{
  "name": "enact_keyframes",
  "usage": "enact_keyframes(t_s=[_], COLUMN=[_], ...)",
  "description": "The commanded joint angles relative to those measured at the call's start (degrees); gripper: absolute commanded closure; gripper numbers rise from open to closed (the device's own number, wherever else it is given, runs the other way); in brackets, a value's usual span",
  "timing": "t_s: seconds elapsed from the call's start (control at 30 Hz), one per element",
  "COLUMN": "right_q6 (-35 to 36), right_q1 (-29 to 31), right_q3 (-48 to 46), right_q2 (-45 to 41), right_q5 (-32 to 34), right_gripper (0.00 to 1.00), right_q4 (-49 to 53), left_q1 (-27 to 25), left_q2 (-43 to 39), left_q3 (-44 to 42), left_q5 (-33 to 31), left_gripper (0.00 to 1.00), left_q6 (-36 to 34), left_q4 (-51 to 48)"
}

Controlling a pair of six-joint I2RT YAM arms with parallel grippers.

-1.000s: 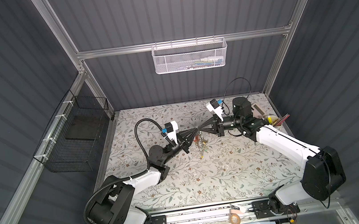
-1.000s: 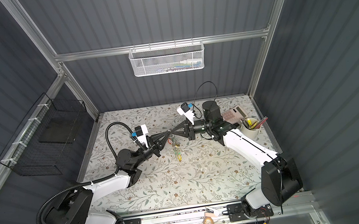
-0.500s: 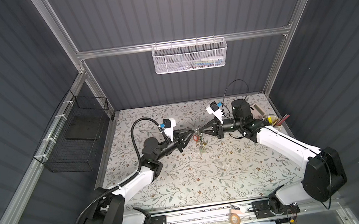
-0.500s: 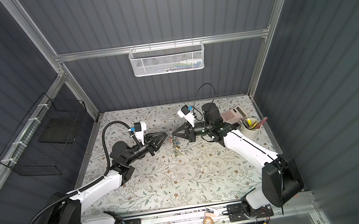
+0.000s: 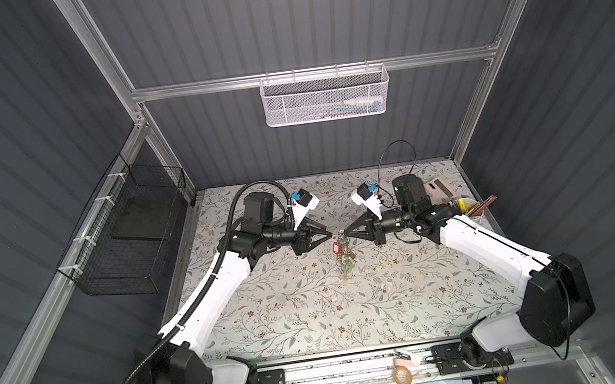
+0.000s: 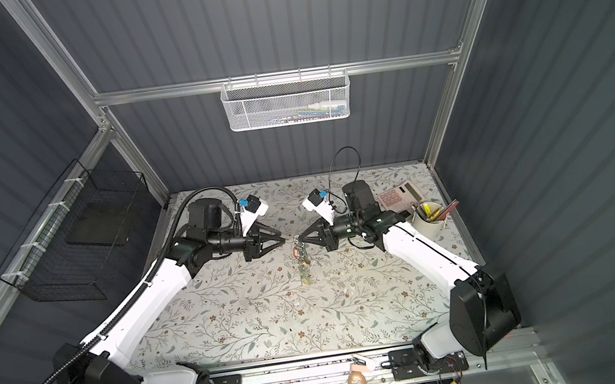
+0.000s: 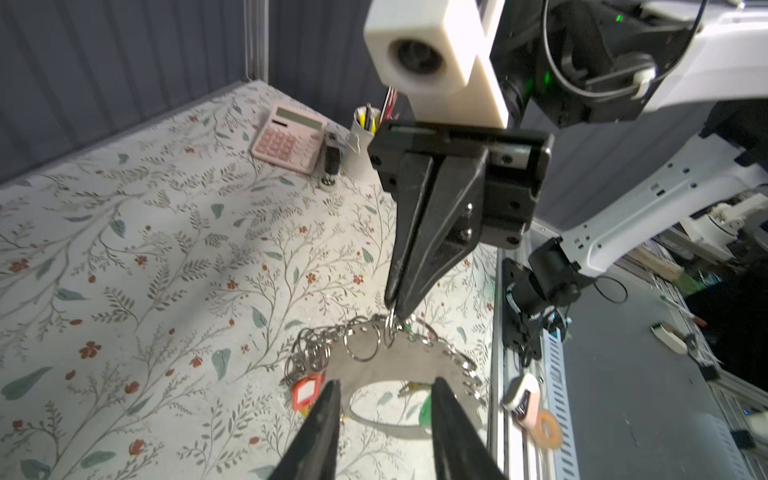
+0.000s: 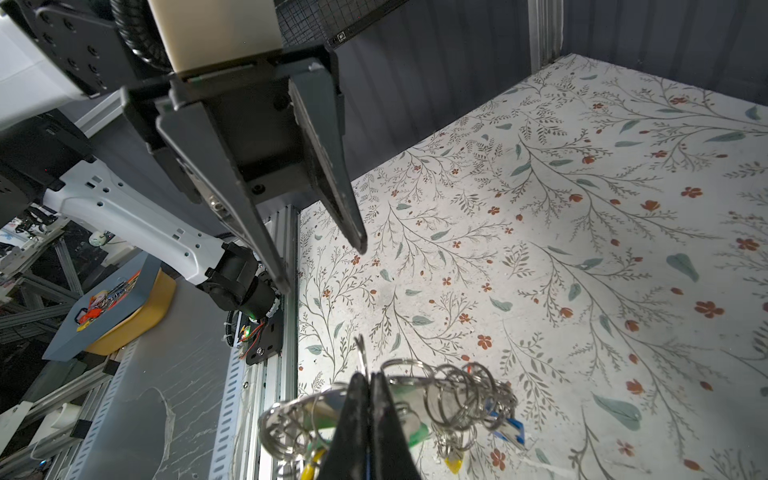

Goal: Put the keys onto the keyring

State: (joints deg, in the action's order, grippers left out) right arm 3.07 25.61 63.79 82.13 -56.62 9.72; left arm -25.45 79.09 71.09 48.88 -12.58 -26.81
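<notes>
Floral table [image 5: 292,310] spreads beneath both arms. Above it the right hand [image 7: 395,305] is clenched on the top of the keyring [image 7: 399,365], which dangles from its tips. Among the rings just under that grip hang the green-tagged keys [image 7: 424,409]. Facing it, near but apart, the left hand [image 8: 324,267] is released, fingers parted, holding nothing

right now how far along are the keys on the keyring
Looks nearly done: the green-tagged keys seem to hang on the keyring, though their threading is hidden. In hand: the right gripper pinches the keyring. The left gripper is open, empty. Left: probably taking hold of the keyring.
</notes>
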Motion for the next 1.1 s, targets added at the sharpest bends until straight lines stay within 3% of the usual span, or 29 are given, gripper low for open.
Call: enact_keyframes(t_s=[0.0, 0.57, 1.07], right_q6=[1.19, 1.24, 1.5], right_q1=[0.45, 1.1, 1.17], right_q3=[2.05, 2.48, 2.48], right_q2=[-1.16, 0.11, 0.31], right_q5=[-2.32, -3.91, -4.17], right_gripper=[1.0, 1.0, 1.0], right_q4=[0.04, 0.39, 0.66], left_q1=[-0.23, -3.7, -3.82], left_q2=[3.3, 11.39, 13.66], left_q3=[4.61, 13.03, 15.65], left_q5=[4.14, 7.88, 6.32], left_gripper=[0.62, 0.71, 0.97], left_q6=[-7.24, -10.13, -10.12], left_q4=[-13.11, -16.35, -18.28])
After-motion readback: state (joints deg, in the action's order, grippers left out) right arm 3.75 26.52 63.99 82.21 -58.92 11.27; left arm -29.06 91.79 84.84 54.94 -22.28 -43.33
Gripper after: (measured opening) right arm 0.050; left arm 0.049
